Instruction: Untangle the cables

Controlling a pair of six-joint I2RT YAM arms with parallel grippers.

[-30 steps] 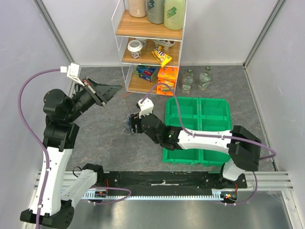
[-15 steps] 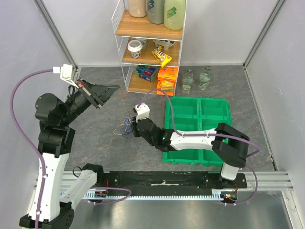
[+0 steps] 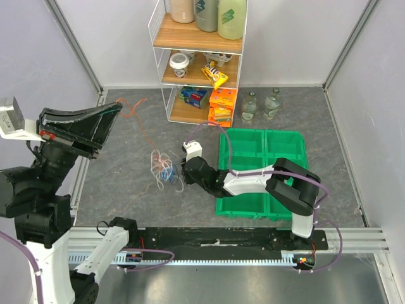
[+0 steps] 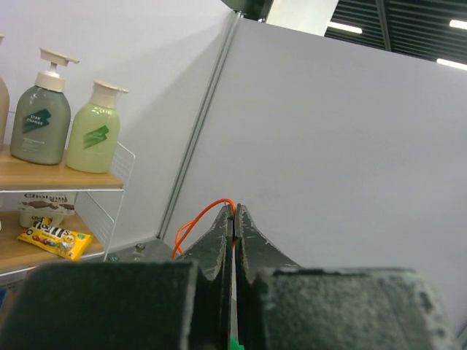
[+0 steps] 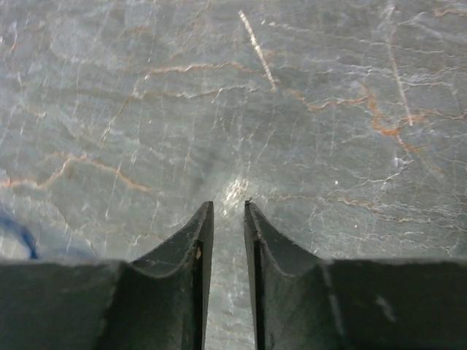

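Entry: cables. The tangle [image 3: 166, 168] of white, blue and orange strands is lying mid-surface, just left of the green bin tray [image 3: 278, 130].
Left tool [image 4: 232, 219] — clamping the orange cable [image 4: 208, 209]. It has been rising toward the left edge over the last second, drawing that strand out long, so separation is progressing.
Right tool [image 5: 228, 208] — opening beside the tangle, jaws slightly apart and gripping nothing.
Pump bottles [image 4: 44, 117] — label writing unreadable.
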